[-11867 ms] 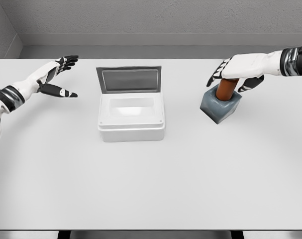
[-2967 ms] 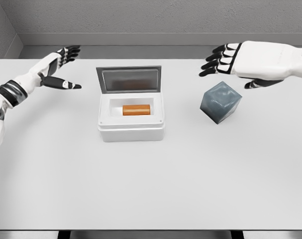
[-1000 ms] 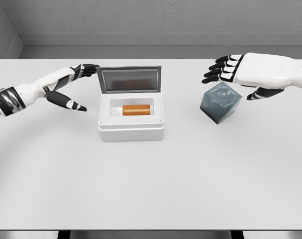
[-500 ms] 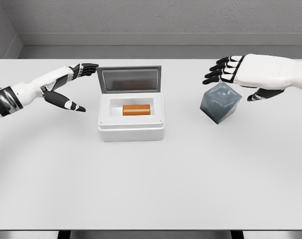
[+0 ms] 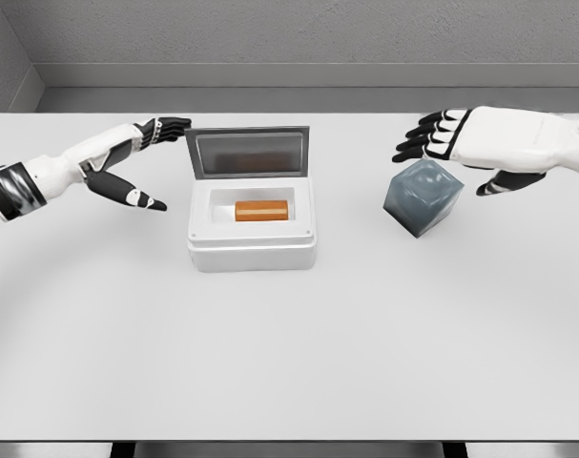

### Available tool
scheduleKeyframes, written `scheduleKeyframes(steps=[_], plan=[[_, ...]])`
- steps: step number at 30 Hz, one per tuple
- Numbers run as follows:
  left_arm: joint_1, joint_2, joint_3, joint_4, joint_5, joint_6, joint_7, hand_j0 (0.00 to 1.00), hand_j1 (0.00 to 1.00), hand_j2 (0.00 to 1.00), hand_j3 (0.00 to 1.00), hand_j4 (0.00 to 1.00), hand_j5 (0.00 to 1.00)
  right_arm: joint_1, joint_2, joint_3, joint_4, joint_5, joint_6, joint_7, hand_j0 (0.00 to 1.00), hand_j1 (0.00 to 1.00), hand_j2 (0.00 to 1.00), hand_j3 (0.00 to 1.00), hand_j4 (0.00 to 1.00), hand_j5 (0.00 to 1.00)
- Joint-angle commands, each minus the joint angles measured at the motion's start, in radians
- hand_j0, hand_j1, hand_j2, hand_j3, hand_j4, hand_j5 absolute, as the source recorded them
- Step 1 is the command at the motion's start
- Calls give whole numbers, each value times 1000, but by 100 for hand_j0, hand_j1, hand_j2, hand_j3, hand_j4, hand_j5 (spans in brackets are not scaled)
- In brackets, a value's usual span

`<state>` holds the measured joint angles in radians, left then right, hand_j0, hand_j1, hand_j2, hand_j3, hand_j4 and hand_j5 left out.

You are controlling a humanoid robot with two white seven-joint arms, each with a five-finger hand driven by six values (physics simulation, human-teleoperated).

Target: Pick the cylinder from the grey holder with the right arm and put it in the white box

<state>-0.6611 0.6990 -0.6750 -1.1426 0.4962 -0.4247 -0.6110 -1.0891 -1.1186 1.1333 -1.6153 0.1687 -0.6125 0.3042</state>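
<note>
The orange-brown cylinder (image 5: pixel 261 211) lies on its side inside the white box (image 5: pixel 252 250). The box's grey lid (image 5: pixel 248 153) stands open at the back. To the right sits the grey holder (image 5: pixel 423 197), tilted on the table, with nothing in it. My right hand (image 5: pixel 445 145) hovers open just above and behind the holder, fingers spread toward the left. My left hand (image 5: pixel 148 160) is open beside the lid's left edge, its fingertips (image 5: pixel 177 122) close to the lid's top corner and its thumb pointing down toward the table.
The white table (image 5: pixel 289 353) runs wide in front of the box. A grey wall (image 5: pixel 289 38) stands behind the table's far edge.
The left hand has crept slightly closer to the lid's left corner. The right hand has drifted a little to the right above the holder. Cylinder and box have stayed put.
</note>
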Motion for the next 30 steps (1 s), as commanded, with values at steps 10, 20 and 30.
scheduleKeyframes(steps=[10,20,30], plan=[[17,14,0,-40,7,1,0,100,100,100,100,100,100,-2,-1,-3,-1,-8,2,-2,100,100,100,100,100,100],[37,57,5,-98,8,0,0,100,100,100,100,100,100,-3,0,-3,0,-8,2,-2,100,100,100,100,100,100],[55,77,95,72,5,-14,0,100,100,100,100,100,100,6,0,-1,-6,-8,2,-2,100,100,100,100,100,100]])
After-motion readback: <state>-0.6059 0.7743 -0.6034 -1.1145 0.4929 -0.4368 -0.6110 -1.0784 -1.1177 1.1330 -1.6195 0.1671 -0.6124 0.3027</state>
